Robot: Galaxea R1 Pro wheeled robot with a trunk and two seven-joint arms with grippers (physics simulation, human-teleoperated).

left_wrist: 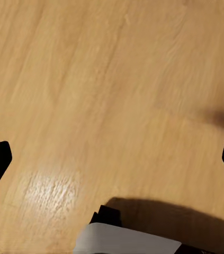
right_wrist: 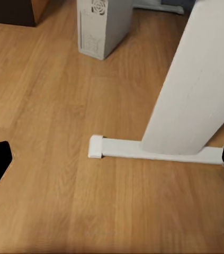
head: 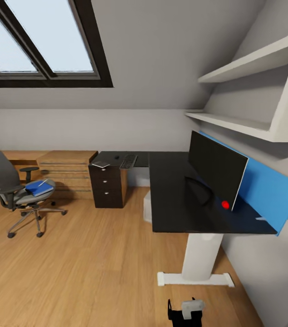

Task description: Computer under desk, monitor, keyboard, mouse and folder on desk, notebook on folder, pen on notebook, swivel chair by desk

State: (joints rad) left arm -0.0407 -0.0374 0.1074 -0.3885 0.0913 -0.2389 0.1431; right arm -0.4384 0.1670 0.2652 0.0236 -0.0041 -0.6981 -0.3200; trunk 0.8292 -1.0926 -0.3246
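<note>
Several of the task's things sit apart in an attic bedroom with a slanted skylight. A black flat-screen monitor [head: 216,169] already stands on the black L-shaped desk surface [head: 175,200], against a blue back panel [head: 270,190]. At the far end of the surface lie a dark keyboard [head: 128,161], a small dark mouse [head: 116,157] and a pale notebook [head: 100,164], well apart from the monitor, above a dark drawer unit [head: 107,186]. A white tower computer [right_wrist: 102,26] stands on the wooden floor [left_wrist: 112,95] under the surface, near its white pedestal leg [right_wrist: 196,90].

A grey swivel chair [head: 12,186] stands well away, a blue folder [head: 38,188] on its seat with a thin pen-like thing on top, too small to confirm.

Both wrist views look down at the floor. The left gripper [left_wrist: 112,159] and right gripper [right_wrist: 112,159] hold nothing, jaws spread wide, probably because the robot is only approaching.
</note>
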